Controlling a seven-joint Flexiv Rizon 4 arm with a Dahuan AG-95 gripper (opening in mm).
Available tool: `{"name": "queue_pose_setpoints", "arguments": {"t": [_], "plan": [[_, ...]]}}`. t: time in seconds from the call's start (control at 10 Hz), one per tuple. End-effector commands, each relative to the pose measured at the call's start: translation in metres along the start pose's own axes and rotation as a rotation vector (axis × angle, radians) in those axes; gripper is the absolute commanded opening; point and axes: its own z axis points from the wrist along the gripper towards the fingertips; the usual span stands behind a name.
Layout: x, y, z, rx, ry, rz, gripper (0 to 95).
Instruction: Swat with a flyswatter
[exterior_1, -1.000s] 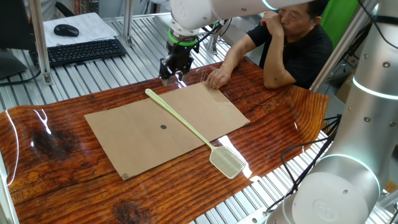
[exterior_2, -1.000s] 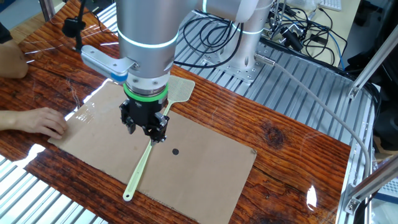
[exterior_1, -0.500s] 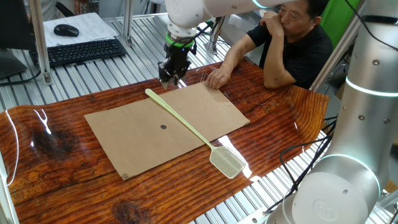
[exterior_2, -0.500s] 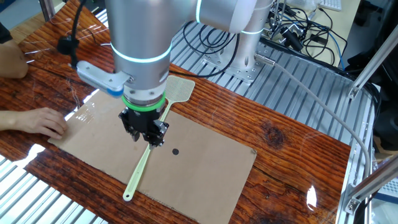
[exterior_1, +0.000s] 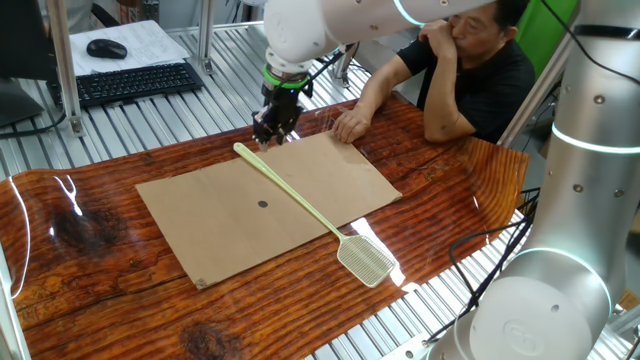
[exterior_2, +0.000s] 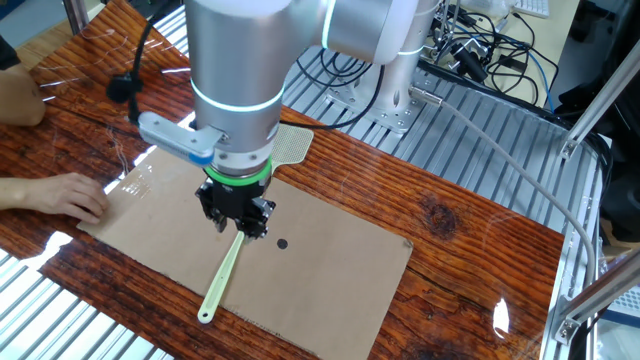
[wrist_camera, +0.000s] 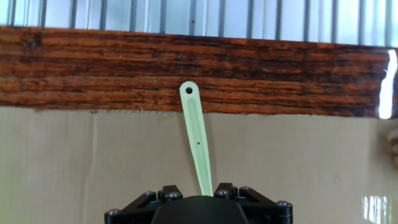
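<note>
The claw (exterior_1: 271, 131) is held low above the handle end of the flyswatter (exterior_1: 312, 212), apart from it. Its fingers are parted. In the hand view, the flyswatter (wrist_camera: 196, 133) handle is seen running straight ahead from under the claw, its holed tip lying past the cardboard (wrist_camera: 74, 162) edge on the counter (wrist_camera: 93, 68). The mesh head (exterior_2: 286, 142) lies behind the claw (exterior_2: 237, 221), off the cardboard (exterior_2: 330, 275), on the counter (exterior_2: 470, 215). A dark dot (exterior_2: 282, 243) is seen beside the claw.

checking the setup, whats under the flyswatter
The pale yellow-green plastic flyswatter lies across a flat brown cardboard sheet, its mesh head past the edge on the reddish wooden table. Beneath the cardboard is hidden.
</note>
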Motion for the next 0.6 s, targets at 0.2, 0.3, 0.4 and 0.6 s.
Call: {"name": "queue_pose_setpoints", "arguments": {"t": [0.2, 0.3, 0.4, 0.6], "plan": [[0.001, 0.000, 0.010, 0.002, -0.014, -0.010, 38.0], [0.001, -0.002, 0.012, 0.001, -0.013, -0.031, 38.0], [0.002, -0.002, 0.013, 0.001, -0.014, -0.032, 38.0], [0.001, -0.004, 0.017, 0.002, -0.007, -0.025, 38.0]]}}
